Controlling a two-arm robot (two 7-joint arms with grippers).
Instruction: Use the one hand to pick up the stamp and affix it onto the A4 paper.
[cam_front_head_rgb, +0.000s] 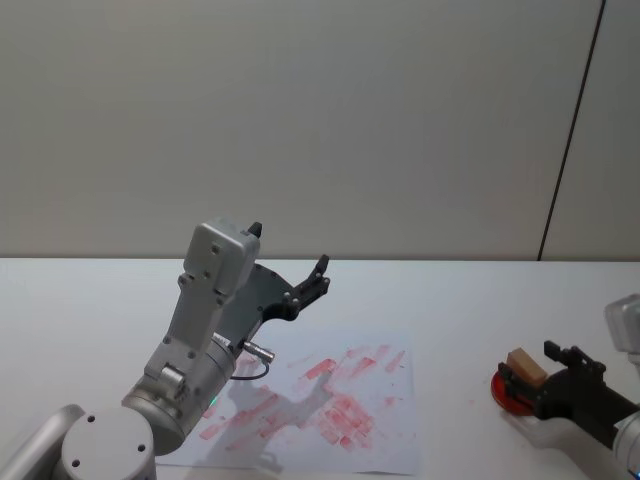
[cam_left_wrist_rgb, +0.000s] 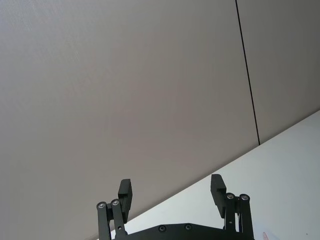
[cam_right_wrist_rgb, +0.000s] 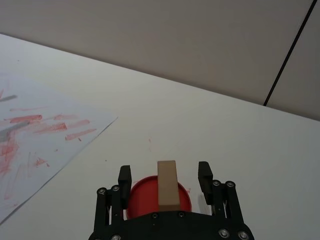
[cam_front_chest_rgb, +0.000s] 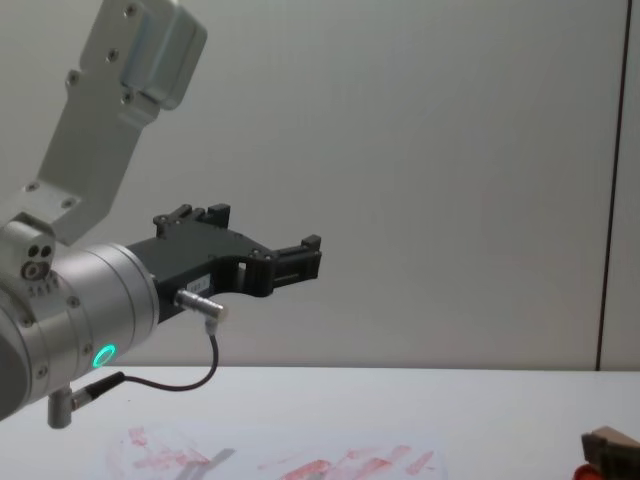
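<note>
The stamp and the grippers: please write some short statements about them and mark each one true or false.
1. The stamp stands on a red ink pad. True.
2. The right gripper is open, one finger on each side of the stamp. True.
3. The stamp already rests on the A4 paper. False: it is on the pad, to the right of the paper.
4. The left gripper holds the stamp. False: it is raised above the paper, open and empty.
</note>
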